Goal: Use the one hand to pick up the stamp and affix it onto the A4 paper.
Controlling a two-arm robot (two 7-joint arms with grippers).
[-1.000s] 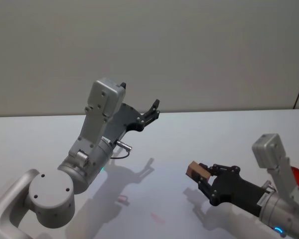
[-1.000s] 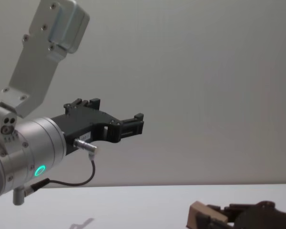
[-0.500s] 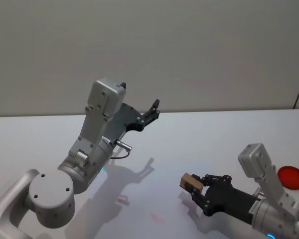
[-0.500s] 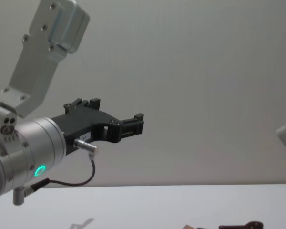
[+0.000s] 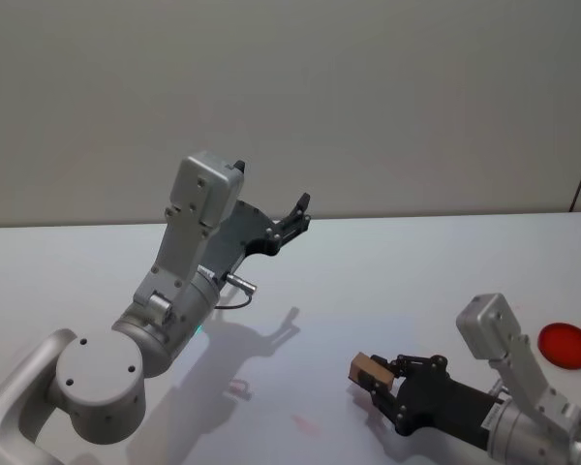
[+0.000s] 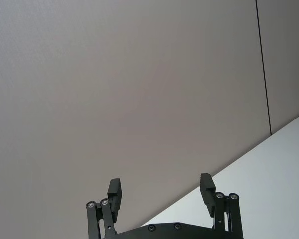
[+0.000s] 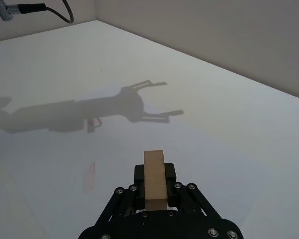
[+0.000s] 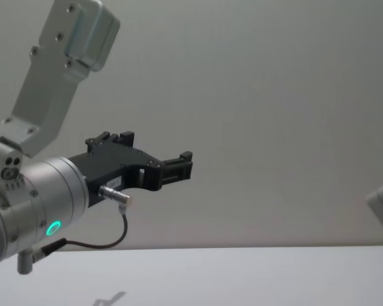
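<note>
one wooden stamp (image 5: 369, 368) pinched by the right gripper (image 5: 380, 381) above the desk (image 5: 387, 271) — one red disc (image 5: 565, 346) nearby, left gripper (image 6: 160, 185) spread, raised.

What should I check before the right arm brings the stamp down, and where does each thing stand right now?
1. Small light wooden block stamp gripped firmly in the right gripper: ok, the gripper is shut on it.
2. A4 paper under the stamp: cannot tell, no sheet edge stands out on the white table.
3. Stamp face inked: cannot tell, the face is hidden.
4. Left gripper out of the way: ok, it is open, raised and off to the left.
5. Round red ink pad clear of the path: ok, it lies to the right of the right arm.
</note>
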